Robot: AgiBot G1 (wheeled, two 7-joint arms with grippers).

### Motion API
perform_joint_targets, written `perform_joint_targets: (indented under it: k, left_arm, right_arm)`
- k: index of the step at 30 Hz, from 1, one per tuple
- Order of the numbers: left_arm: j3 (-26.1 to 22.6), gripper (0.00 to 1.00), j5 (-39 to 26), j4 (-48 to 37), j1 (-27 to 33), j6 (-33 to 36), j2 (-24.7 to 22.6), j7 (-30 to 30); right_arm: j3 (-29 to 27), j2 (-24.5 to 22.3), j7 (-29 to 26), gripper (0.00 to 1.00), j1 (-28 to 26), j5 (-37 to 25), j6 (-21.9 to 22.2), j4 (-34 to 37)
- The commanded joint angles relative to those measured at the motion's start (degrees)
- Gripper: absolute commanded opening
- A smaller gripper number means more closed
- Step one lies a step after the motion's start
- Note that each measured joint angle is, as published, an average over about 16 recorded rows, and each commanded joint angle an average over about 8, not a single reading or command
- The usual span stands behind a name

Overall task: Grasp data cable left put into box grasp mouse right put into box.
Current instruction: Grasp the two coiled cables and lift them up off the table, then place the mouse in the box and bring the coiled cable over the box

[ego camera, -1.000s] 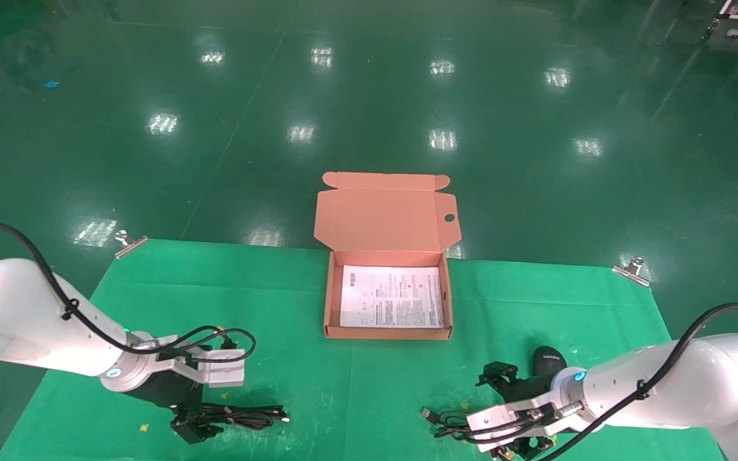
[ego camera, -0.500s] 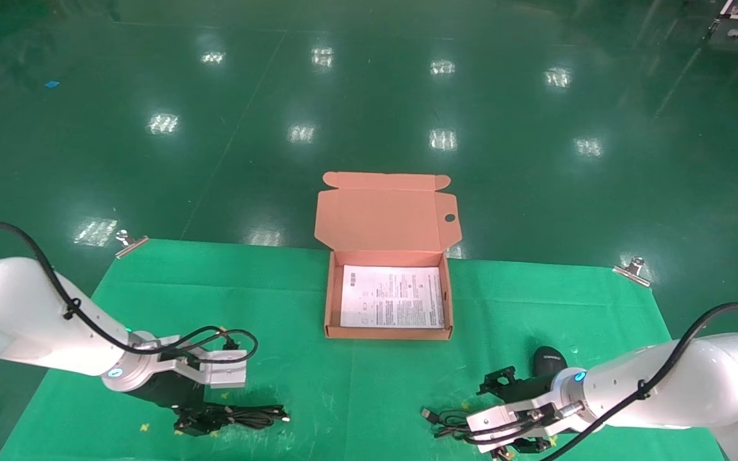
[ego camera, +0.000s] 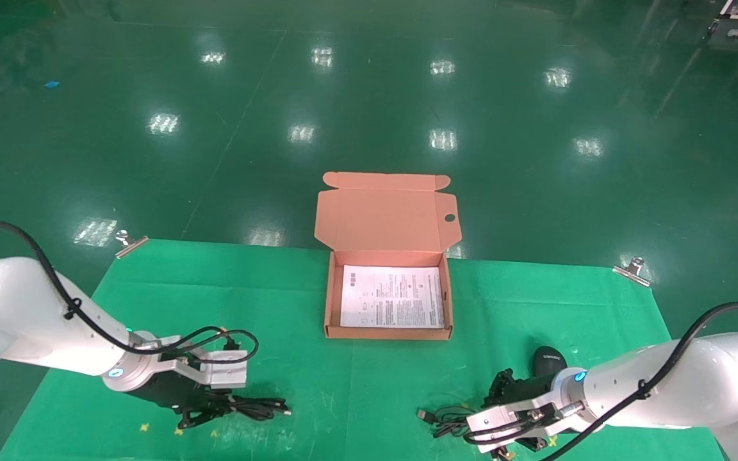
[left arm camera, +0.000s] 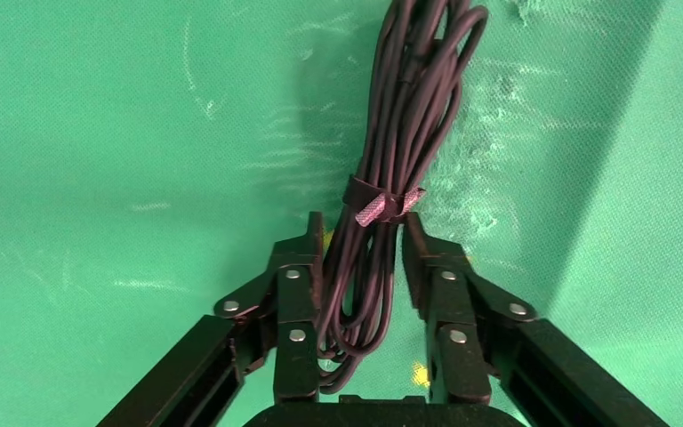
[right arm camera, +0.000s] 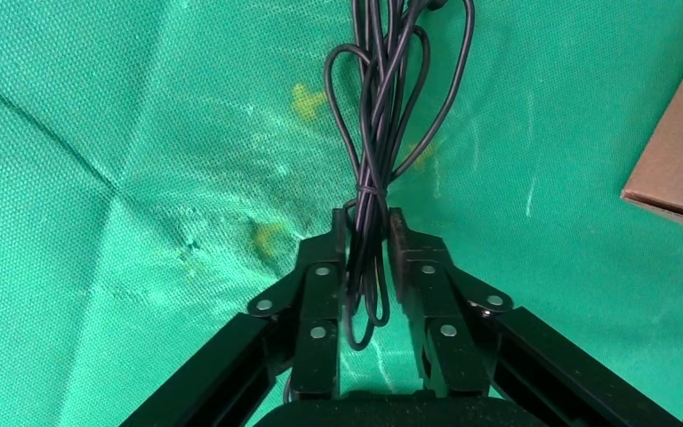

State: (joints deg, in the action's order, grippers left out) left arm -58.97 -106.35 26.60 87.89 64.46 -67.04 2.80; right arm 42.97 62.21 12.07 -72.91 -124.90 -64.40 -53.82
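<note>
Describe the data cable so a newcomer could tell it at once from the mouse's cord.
On the green mat, in front of the open orange box and toward the robot's left, the data cable lies between the left gripper fingers. It is a thick bundle of long loops cinched by a strap; the mouse's cord, on the right, is thinner and looser.

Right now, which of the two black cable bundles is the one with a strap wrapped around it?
The data cable, between the left gripper fingers, has a strap cinching its loops. The mouse cord, in the right gripper, is thinner and tied with a thin wire twist.
</note>
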Motion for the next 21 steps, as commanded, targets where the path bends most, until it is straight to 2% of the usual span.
perform_joint_targets:
  k: [1, 8, 12, 17, 21]
  left_arm:
    - [0.0, 0.0, 0.0, 0.0, 0.0, 0.0, 0.0, 0.0]
    - [0.0, 0.0, 0.0, 0.3, 0.2, 0.1, 0.3, -0.3]
    - [-0.1, 0.0, -0.4, 2.2, 1.2, 0.5, 1.6, -1.2]
    - [-0.2, 0.0, -1.9, 7.9, 3.7, 1.0, 4.6, -1.0]
    - [0.1, 0.0, -3.5, 14.8, 6.2, 0.6, 7.3, 1.2]
  right_arm:
    - [0.0, 0.0, 0.0, 0.0, 0.0, 0.0, 0.0, 0.0]
    - [-0.1, -0.2, -0.1, 0.0, -0.2, 0.1, -0.1, -0.1]
    - [-1.4, -1.8, -1.8, 0.0, -1.5, 1.0, -1.0, -1.5]
    - [-4.6, -5.4, -5.9, 0.0, -4.9, 2.5, -1.6, -4.0]
    - [-7.2, -6.6, -8.6, 0.0, -9.2, 2.7, -0.1, -4.0]
